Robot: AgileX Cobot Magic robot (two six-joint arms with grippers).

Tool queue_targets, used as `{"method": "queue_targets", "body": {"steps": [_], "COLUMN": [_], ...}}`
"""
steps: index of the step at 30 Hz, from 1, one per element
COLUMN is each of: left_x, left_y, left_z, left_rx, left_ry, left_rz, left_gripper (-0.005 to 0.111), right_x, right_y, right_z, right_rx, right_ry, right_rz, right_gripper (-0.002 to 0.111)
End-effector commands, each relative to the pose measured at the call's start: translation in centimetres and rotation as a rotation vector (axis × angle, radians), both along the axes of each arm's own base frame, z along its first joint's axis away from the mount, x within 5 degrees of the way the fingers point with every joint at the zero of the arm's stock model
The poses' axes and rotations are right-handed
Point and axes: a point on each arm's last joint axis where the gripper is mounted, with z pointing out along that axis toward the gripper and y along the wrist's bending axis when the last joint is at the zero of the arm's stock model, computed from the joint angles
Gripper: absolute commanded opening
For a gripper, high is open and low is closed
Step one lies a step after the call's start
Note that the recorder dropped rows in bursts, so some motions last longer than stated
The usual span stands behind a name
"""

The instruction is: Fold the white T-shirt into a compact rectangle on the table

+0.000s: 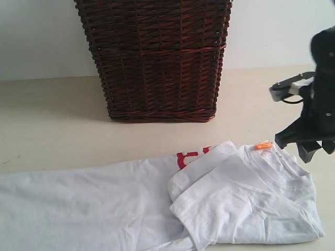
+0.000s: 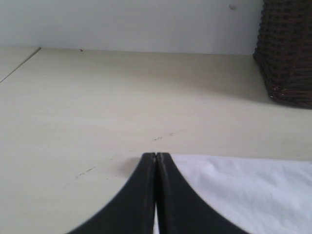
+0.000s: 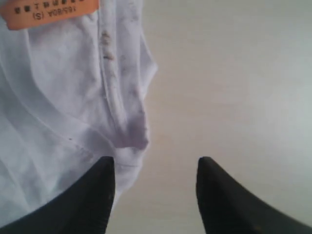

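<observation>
- Bench: wicker basket at its far edge.
- White T-shirt: along the near edge. The collar end is folded by the right corner and the body is still unfolded, so the fold is judged partly done.
- Right end effector: spread, beside the collar.
- Left end effector: pressed together above the table, clear of the shirt.

So the T-shirt lay along the front of the table, its right end doubled back on top of itself. The basket stood behind it, about centre, well apart. The neck tag sat on the shirt's back edge toward the right, with the right gripper just beside it. The left gripper was held above the table, clear of the shirt.
</observation>
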Motion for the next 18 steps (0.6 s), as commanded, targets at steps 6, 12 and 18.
{"method": "queue_targets", "body": {"steps": [6, 12, 18], "left_x": [0.0, 0.0, 0.0], "left_y": [0.0, 0.0, 0.0], "left_z": [0.0, 0.0, 0.0], "left_rx": [0.001, 0.001, 0.001], "left_ry": [-0.010, -0.010, -0.010], "left_rz": [0.000, 0.000, 0.000], "left_gripper": [0.000, 0.000, 0.000], "right_x": [0.7, 1.6, 2.9], "right_y": [-3.1, -3.3, -3.6], "right_z": [-1.8, -4.4, -5.8], "right_rx": [0.380, 0.364, 0.333], "right_ry": [0.040, 0.042, -0.065], "right_rz": [-0.024, -0.042, -0.121], "right_gripper": [0.060, 0.061, 0.061]}}
